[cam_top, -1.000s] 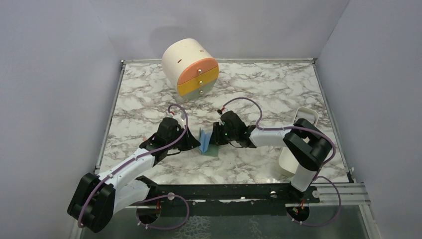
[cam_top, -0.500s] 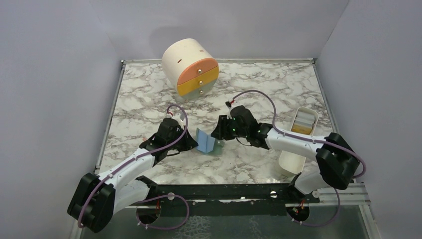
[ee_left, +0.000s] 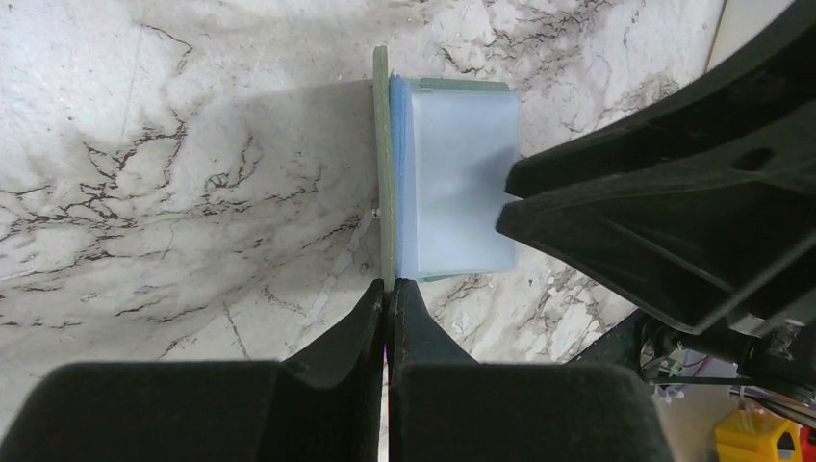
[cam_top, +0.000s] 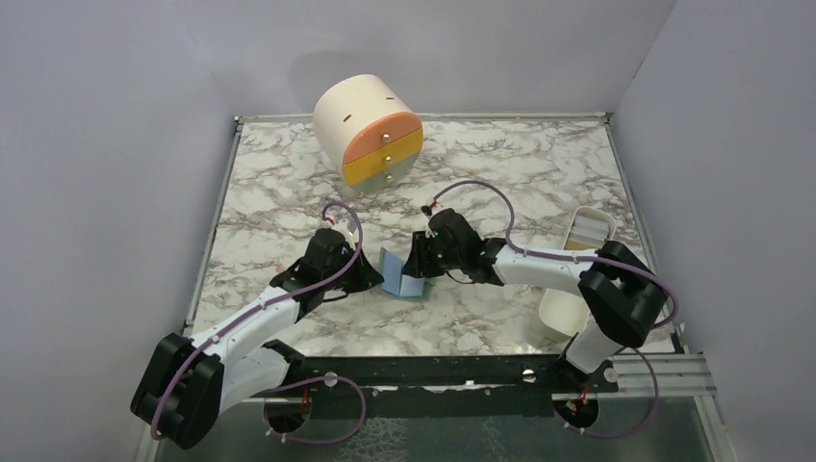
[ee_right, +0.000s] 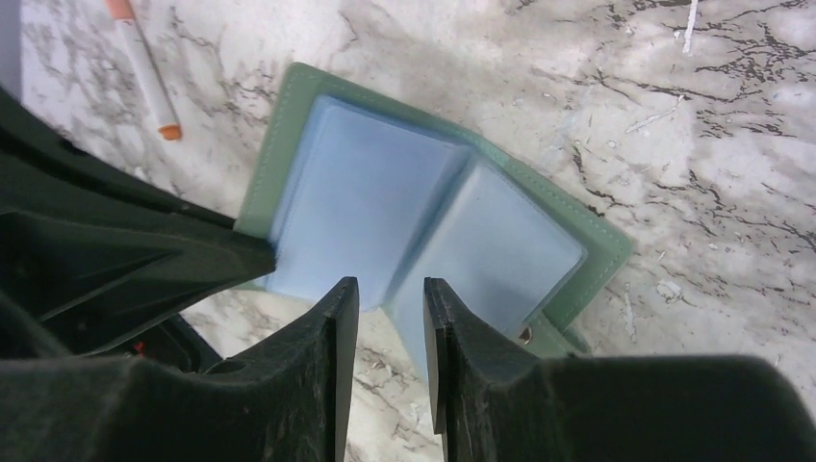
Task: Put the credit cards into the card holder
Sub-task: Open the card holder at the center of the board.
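Observation:
The sage-green card holder (cam_top: 397, 277) stands half open on the marble, its pale blue lining (ee_right: 366, 192) showing. My left gripper (cam_top: 375, 276) is shut on its left flap (ee_left: 384, 164) and holds that flap upright, edge-on in the left wrist view. My right gripper (ee_right: 392, 294) hovers at the near edge of the lining's fold. Its jaws are a little apart and nothing sits clearly between them. Pale and tan-orange credit cards (cam_top: 580, 241) lie in the far end of the white tray (cam_top: 561, 310) on the right.
A cream cylinder with orange, yellow and grey drawers (cam_top: 370, 135) stands at the back. A white stick with an orange tip (ee_right: 144, 67) lies on the marble beyond the left arm. Purple-grey walls close in the table on three sides.
The right arm swung out to the right half a second ago and has come back over the card holder. The left gripper has kept its hold without moving.

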You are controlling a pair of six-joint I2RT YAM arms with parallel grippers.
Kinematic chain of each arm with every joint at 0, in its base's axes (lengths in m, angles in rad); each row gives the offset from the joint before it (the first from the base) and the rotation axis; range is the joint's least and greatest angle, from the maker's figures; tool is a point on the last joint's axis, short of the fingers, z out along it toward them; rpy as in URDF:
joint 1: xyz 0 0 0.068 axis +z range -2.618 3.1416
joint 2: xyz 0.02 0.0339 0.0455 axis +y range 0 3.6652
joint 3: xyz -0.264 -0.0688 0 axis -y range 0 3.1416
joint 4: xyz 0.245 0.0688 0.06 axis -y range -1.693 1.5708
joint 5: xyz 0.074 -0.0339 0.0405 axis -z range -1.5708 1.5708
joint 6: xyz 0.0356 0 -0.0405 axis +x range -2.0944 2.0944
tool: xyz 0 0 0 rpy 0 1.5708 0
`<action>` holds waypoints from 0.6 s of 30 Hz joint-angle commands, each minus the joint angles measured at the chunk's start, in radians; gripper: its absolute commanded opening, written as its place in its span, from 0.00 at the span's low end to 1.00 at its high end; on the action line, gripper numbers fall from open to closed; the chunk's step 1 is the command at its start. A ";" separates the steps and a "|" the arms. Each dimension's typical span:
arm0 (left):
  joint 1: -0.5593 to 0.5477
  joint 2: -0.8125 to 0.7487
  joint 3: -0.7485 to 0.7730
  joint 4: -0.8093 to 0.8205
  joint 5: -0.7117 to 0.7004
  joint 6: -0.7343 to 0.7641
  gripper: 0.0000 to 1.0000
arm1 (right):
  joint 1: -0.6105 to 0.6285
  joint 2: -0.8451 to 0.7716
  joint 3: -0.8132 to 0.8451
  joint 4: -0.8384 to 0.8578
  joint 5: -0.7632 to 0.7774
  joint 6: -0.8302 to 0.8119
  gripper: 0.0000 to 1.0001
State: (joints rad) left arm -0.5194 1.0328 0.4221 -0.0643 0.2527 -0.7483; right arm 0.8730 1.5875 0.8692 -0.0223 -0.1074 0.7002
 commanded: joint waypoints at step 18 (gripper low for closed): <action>-0.002 0.079 0.036 0.021 -0.039 0.028 0.40 | 0.012 0.223 0.057 -0.048 0.002 -0.120 0.30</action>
State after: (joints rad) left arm -0.5194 1.0851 0.4046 -0.0383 0.2459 -0.7647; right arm 0.8776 1.7729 0.9161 0.0051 -0.1379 0.6201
